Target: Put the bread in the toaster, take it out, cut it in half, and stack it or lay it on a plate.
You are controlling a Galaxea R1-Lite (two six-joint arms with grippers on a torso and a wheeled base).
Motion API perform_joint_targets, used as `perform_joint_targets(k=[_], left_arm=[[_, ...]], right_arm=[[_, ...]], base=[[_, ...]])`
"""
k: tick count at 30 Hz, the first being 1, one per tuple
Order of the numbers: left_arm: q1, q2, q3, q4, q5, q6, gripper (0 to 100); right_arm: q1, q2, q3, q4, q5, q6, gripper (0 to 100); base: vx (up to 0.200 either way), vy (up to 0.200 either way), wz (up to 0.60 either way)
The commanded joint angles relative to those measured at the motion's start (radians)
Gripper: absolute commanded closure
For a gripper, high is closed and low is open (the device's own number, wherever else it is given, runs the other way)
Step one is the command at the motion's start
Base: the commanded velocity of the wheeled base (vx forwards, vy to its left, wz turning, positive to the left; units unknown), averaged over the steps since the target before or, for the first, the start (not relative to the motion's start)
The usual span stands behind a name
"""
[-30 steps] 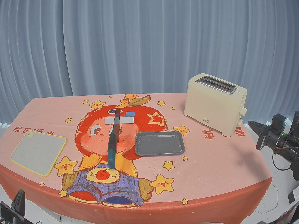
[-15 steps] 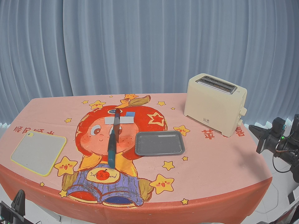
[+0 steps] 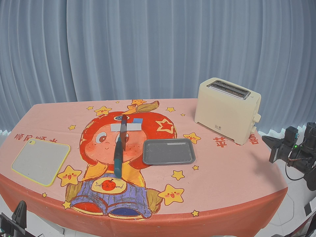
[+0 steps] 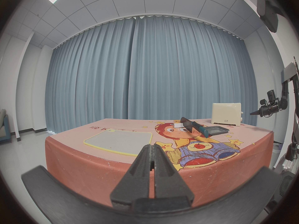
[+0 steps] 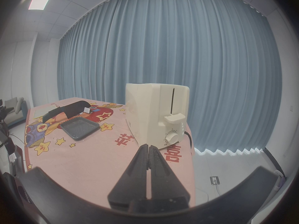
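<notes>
– Cream toaster (image 3: 227,109) sits far right on the table (image 3: 230,178), grey plate (image 3: 169,151) centre, knife (image 3: 119,145) just left of it.
– Holding anything?
– Nothing, both clamped together: right gripper (image 5: 148,147) beyond the right edge, left gripper (image 4: 152,147) below the near-left edge.

The worktop (image 3: 230,181) wears a salmon-pink cloth printed with a red apple-headed cartoon child, smiling yellow stars and red characters. At the right of the frame, the toaster (image 3: 227,109) is cream. At centre, the tray (image 3: 169,162) is dark grey and the knife (image 3: 119,145) has a teal handle and dark blade. At lower left, the cutting board (image 3: 41,161) is pale grey, edged yellow. The pleated curtain (image 3: 148,40) is blue-grey.
</notes>
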Motion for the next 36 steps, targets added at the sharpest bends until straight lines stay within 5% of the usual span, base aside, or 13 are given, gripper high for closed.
perform_joint_targets(k=[1,36], left_arm=[[0.001,-0.016,0.018,0.0,-0.001,0.0,100],[0.001,-0.016,0.018,0.0,0.001,0.0,100]], right_arm=[[-0.008,0.032,-0.003,-0.001,0.001,0.0,100],[-0.045,0.134,-0.115,0.002,-0.002,0.0,100]], base=[[0.0,0.0,0.0],[0.0,0.0,0.0]])
